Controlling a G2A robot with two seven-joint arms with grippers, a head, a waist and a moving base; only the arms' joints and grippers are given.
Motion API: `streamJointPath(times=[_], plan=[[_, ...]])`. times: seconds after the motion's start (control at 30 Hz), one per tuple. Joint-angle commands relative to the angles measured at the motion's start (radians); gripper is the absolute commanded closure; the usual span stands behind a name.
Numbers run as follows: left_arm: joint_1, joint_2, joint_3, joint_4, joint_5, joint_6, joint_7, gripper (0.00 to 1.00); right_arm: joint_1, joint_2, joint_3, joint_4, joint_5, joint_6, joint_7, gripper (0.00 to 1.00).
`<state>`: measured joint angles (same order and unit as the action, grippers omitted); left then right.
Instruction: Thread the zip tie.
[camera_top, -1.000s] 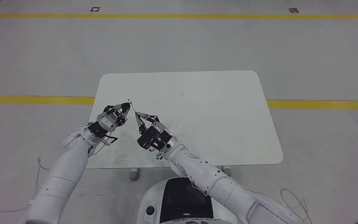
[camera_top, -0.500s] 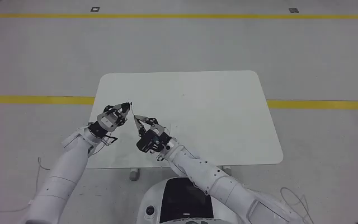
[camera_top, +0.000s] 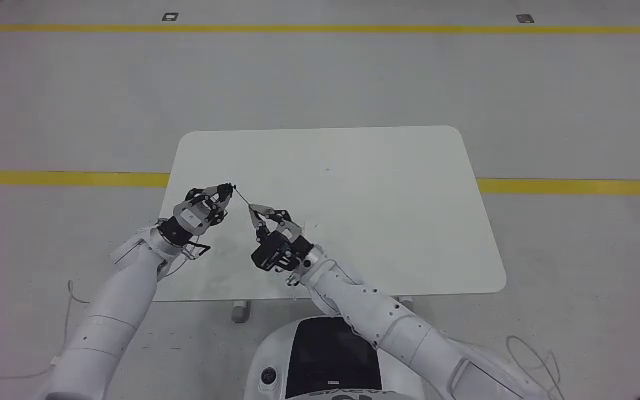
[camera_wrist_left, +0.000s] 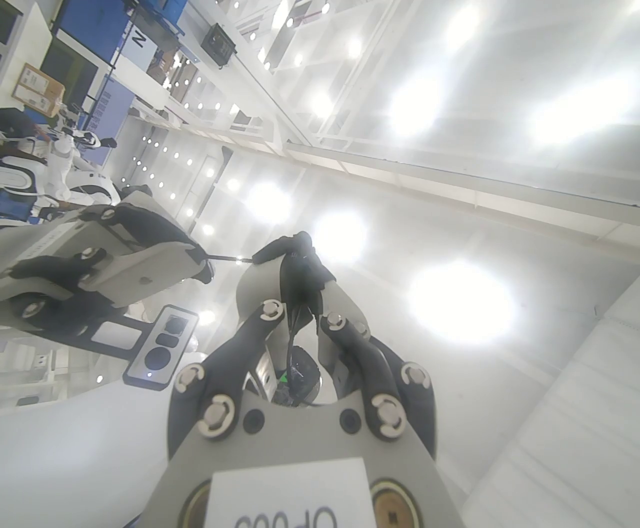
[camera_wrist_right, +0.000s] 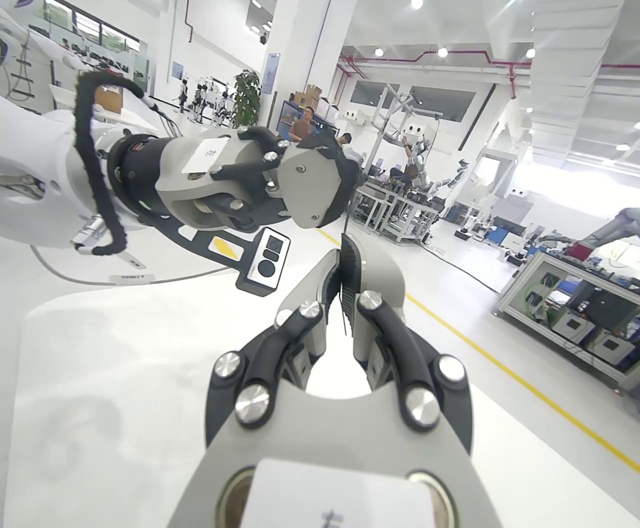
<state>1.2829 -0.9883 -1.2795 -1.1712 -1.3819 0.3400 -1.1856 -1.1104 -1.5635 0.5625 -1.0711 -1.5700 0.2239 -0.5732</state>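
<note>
A thin black zip tie (camera_top: 240, 197) spans the short gap between my two grippers, above the front-left part of the white table (camera_top: 390, 180). My left gripper (camera_top: 227, 189) is shut on one end of it. In the left wrist view that gripper (camera_wrist_left: 299, 248) pinches the dark end, and the strap (camera_wrist_left: 230, 258) runs across to the right gripper (camera_wrist_left: 204, 262). My right gripper (camera_top: 252, 208) is shut on the other stretch. In the right wrist view the strap (camera_wrist_right: 344, 227) rises from between its shut pads (camera_wrist_right: 350, 260) up to the left gripper (camera_wrist_right: 345, 192).
The tabletop is bare from its middle to the right side. Its left edge (camera_top: 172, 190) lies close beside the left gripper. Grey floor with yellow lines (camera_top: 560, 186) surrounds the table.
The right gripper dipped slightly toward the table's front, then shifted a little to the right, away from the left gripper. The left gripper has held still, and both grips on the zip tie stay unchanged.
</note>
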Motion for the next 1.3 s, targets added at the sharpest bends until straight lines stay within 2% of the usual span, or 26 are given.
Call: streamJointPath(times=[0.0,0.13,0.2,0.23,0.4,0.5,0.77,0.83,0.97,1.1,1.27], plan=[[0.000,0.000,0.000,0.000,0.000,0.000,0.000,1.00,-0.004,0.006,-0.001,-0.005,0.000,0.001,0.002,1.00],[0.000,0.000,0.000,0.000,0.000,0.000,0.000,1.00,-0.022,0.017,0.003,-0.016,0.000,0.002,0.016,1.00],[0.000,0.000,0.000,0.000,0.000,0.000,0.000,1.00,-0.041,0.023,0.017,-0.022,0.002,0.016,0.028,0.52],[0.000,0.000,0.000,0.000,0.000,0.000,0.000,1.00,-0.051,0.026,0.026,-0.024,0.001,0.021,0.031,0.00],[0.000,0.000,0.000,0.000,0.000,0.000,0.000,1.00,-0.109,0.047,0.087,-0.051,0.022,0.004,0.029,0.00],[0.000,0.000,0.000,0.000,0.000,0.000,0.000,1.00,-0.148,0.061,0.144,-0.086,0.095,-0.032,0.005,0.00],[0.001,0.000,0.001,-0.002,0.000,-0.002,0.006,1.00,-0.148,0.061,0.144,-0.086,0.095,-0.032,0.005,0.00],[0.009,-0.002,0.006,-0.024,-0.002,0.000,0.013,1.00,-0.165,0.059,0.154,-0.105,0.144,-0.055,0.004,0.00],[0.025,0.013,-0.008,-0.056,0.078,0.000,-0.031,1.00,-0.192,0.067,0.205,-0.123,0.227,-0.120,-0.003,0.00],[0.051,0.026,-0.027,-0.072,0.085,0.000,-0.061,1.00,-0.231,0.084,0.273,-0.169,0.289,-0.183,0.011,0.00],[0.078,0.040,-0.039,-0.089,0.081,0.000,-0.085,1.00,-0.288,0.101,0.341,-0.254,0.349,-0.221,0.043,0.00]])
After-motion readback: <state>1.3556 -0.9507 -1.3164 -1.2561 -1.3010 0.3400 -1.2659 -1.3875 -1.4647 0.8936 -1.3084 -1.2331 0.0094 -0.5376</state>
